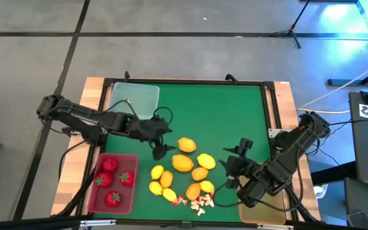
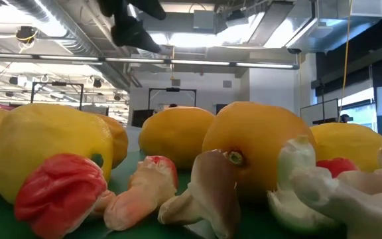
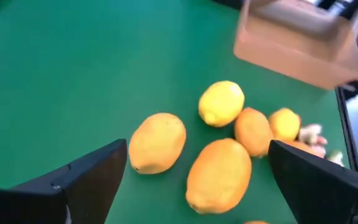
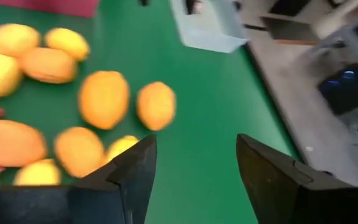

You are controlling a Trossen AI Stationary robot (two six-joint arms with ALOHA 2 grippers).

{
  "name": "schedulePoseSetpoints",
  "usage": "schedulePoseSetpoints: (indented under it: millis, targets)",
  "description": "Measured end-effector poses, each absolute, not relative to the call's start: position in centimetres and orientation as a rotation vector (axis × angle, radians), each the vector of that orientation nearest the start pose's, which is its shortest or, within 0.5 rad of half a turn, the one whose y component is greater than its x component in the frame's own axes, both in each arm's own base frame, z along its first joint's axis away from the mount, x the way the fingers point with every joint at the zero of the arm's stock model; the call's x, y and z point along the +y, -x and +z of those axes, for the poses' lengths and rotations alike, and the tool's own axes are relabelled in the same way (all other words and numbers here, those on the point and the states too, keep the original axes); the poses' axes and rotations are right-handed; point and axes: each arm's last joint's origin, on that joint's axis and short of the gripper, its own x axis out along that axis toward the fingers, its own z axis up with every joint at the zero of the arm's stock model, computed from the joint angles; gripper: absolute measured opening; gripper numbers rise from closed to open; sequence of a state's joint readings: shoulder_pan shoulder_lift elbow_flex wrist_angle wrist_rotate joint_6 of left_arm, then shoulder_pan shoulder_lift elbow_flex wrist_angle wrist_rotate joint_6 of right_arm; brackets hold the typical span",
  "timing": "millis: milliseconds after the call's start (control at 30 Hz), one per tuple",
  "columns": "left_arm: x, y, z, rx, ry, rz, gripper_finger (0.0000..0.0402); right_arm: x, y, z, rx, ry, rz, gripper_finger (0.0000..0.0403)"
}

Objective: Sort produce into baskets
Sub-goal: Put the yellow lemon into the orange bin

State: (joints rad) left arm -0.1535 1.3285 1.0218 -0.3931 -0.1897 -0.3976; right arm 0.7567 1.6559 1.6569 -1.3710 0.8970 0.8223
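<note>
Green desk (image 1: 235, 115) before me: my left tool (image 1: 163, 151) hangs spread beside the lemons (image 1: 183, 163); right tool (image 1: 232, 167) spread too, both gripping nothing.

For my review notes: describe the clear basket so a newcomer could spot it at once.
Start at the green mat and go to its far left corner. The clear basket sits there, behind the left gripper. Unlike the red basket of tomatoes, it is translucent.
</note>
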Motion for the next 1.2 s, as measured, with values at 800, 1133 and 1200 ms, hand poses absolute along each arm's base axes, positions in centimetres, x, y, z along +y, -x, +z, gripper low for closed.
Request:
schedulePoseSetpoints:
  millis: [800,1133,1200]
  targets:
    - [-5.7,-26.5,26.8,0.873,0.242,0.055,0.0386,20.6,-25.3,27.3,0.93,-0.263,-0.283,0.0221]
    - [-10.2,-25.5,26.5,0.83,0.221,0.106,0.0386,22.5,-23.2,23.4,0.958,-0.419,-0.262,0.0221]
    - [-10.7,-25.4,26.5,0.808,0.202,0.129,0.0386,22.9,-23.0,23.1,0.94,-0.421,-0.258,0.0221]
